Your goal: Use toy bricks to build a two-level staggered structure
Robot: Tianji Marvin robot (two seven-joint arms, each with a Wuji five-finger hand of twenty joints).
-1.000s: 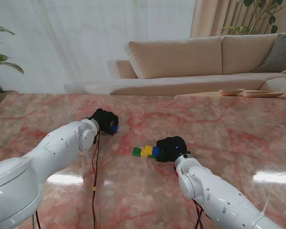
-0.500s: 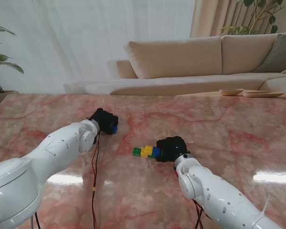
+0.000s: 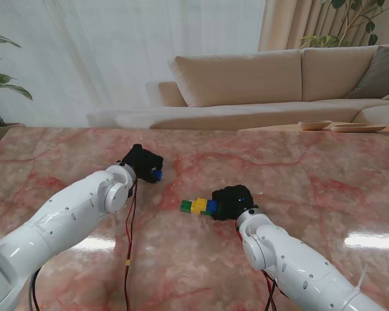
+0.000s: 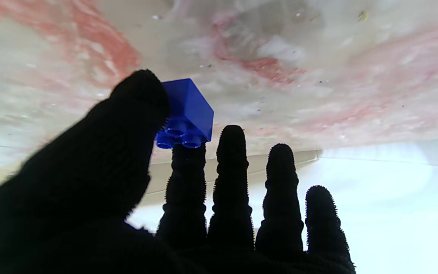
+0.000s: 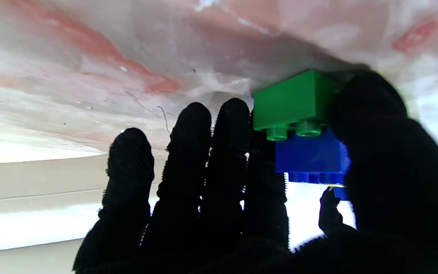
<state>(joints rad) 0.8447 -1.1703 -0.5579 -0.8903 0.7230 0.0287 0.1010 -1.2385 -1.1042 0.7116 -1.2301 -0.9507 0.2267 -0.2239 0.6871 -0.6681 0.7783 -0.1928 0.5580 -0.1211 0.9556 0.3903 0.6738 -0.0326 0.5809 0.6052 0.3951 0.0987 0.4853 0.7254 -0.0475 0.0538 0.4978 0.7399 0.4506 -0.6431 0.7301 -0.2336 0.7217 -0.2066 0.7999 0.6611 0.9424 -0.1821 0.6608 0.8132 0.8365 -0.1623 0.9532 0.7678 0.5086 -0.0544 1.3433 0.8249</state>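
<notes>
1. Our left hand point(image 3: 141, 163) has a small blue brick point(image 4: 187, 113) pinched between thumb and index fingertip, studs pointing back toward the palm. The other three fingers are straight and touch nothing. The brick looks to be off the marble table point(image 3: 298, 162), well to the left of the build.

2. Our right hand point(image 3: 231, 201) is closed around the right end of the brick row point(image 3: 200, 205), which sits mid-table. From the stand we see green, yellow and blue in a line. The right wrist view shows a green brick point(image 5: 293, 101) down against the table with another blue brick point(image 5: 310, 158) stacked on it, thumb on one side and fingers on the other.

3. Handling-wise, we'd guess these are hard, light, hollow plastic: no give, smooth faces, so a fingertip pinch can slip or let the brick twist.

4. Best hold is probably on two opposite flat side walls, keeping studs and the underside free for mating.

5. The row is light too, so it'll likely skate on the polished marble unless the right hand braces it while we press down.
</notes>
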